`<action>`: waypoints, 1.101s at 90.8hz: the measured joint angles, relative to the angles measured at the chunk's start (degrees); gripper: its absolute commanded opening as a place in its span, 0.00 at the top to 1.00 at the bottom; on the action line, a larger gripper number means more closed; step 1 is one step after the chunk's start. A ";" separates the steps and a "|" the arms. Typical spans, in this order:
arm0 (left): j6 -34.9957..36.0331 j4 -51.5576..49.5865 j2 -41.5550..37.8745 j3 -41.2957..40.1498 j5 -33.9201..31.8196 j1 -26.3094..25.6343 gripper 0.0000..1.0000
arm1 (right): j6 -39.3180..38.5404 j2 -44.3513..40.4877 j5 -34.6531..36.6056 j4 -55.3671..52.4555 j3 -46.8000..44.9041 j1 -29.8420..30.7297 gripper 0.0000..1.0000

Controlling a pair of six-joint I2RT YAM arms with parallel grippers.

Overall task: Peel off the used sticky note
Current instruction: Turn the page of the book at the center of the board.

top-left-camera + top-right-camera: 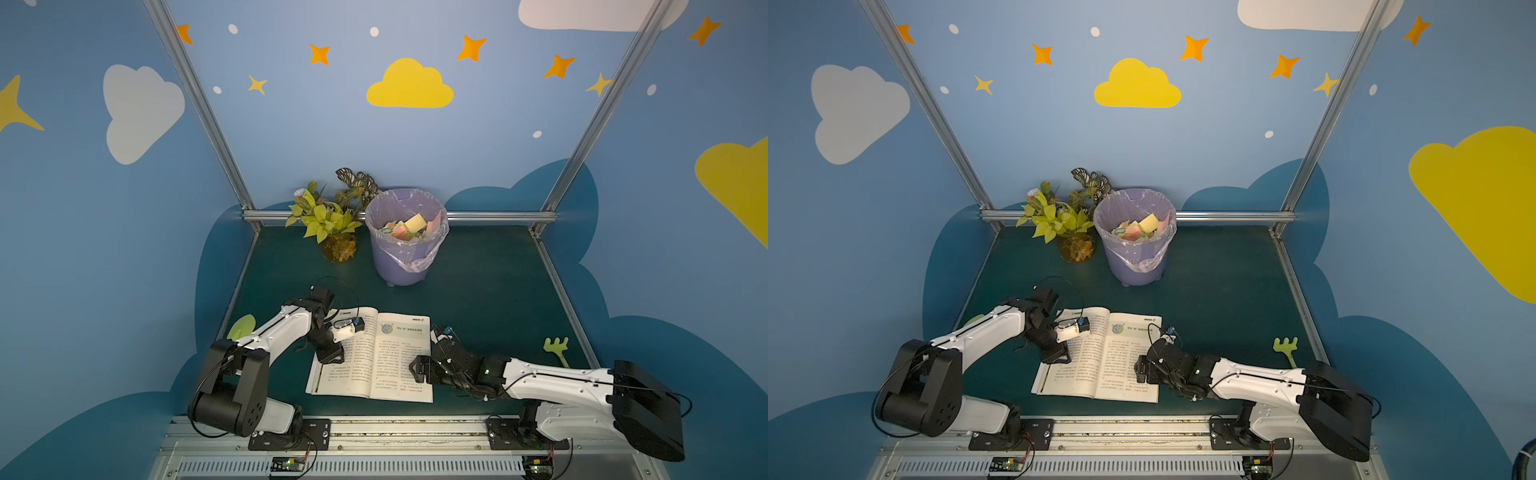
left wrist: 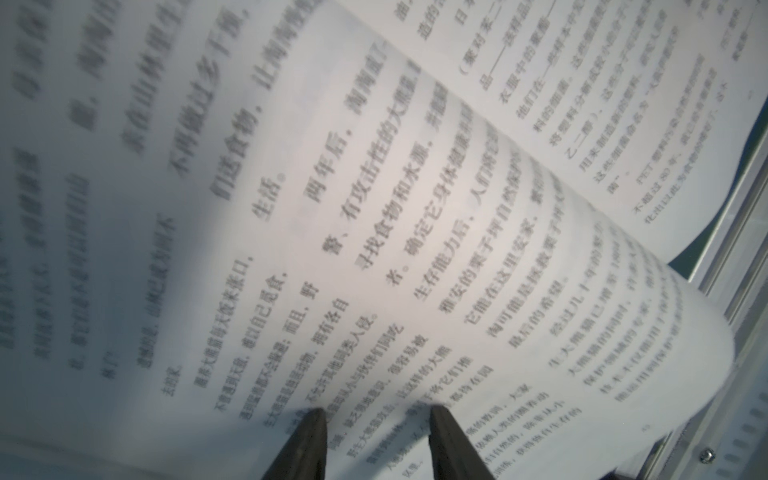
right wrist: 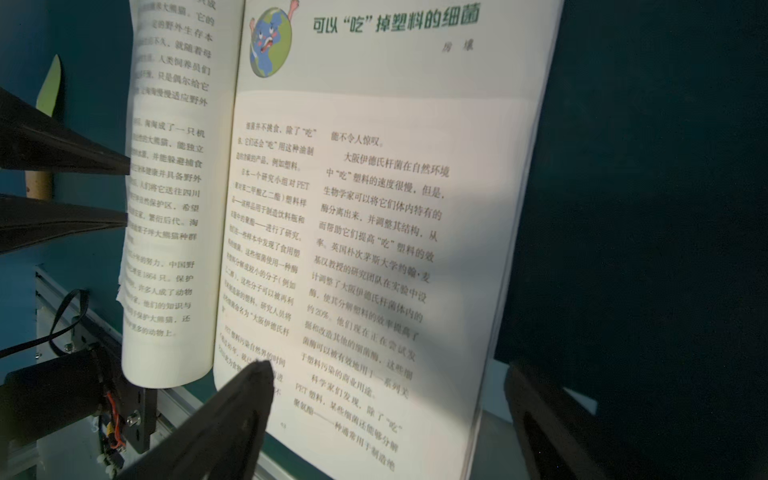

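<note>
Toward the back of the dark green surface [image 1: 478,291], two containers stand side by side. The left one is an amber, see-through pot [image 1: 340,249] that holds a leafy plant [image 1: 322,218]. Just beside it on the right is a lilac bin [image 1: 400,268] lined with a thin clear bag. It holds a loose heap of coloured paper notes [image 1: 409,226] in yellow, pink, orange and green, too jumbled to count.

At the front, from the left, lie:
- one green leaf-shaped piece [image 1: 242,326];
- one open book [image 1: 370,361];
- one green toy rake [image 1: 557,347], well apart from the book.

Two arms reach over the book, one from each side. The left fingers [image 2: 307,440] stand a little apart, with their tips against the left-hand page, which curls upward. The right fingers [image 3: 232,415] are spread wide. One is over the lower part of the right-hand page, and the other is past the book's outer edge, over the surface.

Where the used sticky note sits cannot be told from these views. Both open pages show only print and a small globe drawing, and the only notes in sight are those in the bin.
</note>
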 measured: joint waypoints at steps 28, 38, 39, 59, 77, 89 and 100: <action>-0.09 0.44 0.00 -0.22 -2.27 -1.20 0.57 | 1.60 2.49 -0.02 2.86 -0.31 0.22 0.07; -0.15 0.63 0.00 -0.28 -2.80 -1.57 0.57 | 2.16 1.86 0.37 3.08 -1.29 0.22 0.07; -0.17 0.66 0.00 -0.33 -2.84 -1.60 0.57 | 2.27 1.70 0.39 3.10 -1.42 0.22 0.07; -0.37 1.05 0.00 -0.59 -3.63 -2.49 0.58 | 3.34 -0.92 0.79 4.42 -3.85 0.22 0.07; -0.66 1.22 0.00 -0.59 -4.20 -3.10 0.58 | 3.19 0.66 -0.70 7.58 -3.85 0.22 0.07; -1.01 1.42 0.24 -0.61 -4.26 -3.52 0.59 | 2.99 1.20 -0.85 8.04 -3.61 0.24 0.07; -1.14 1.79 0.70 -0.81 -4.46 -3.98 0.59 | 3.08 1.29 -1.29 8.85 -3.63 0.33 0.07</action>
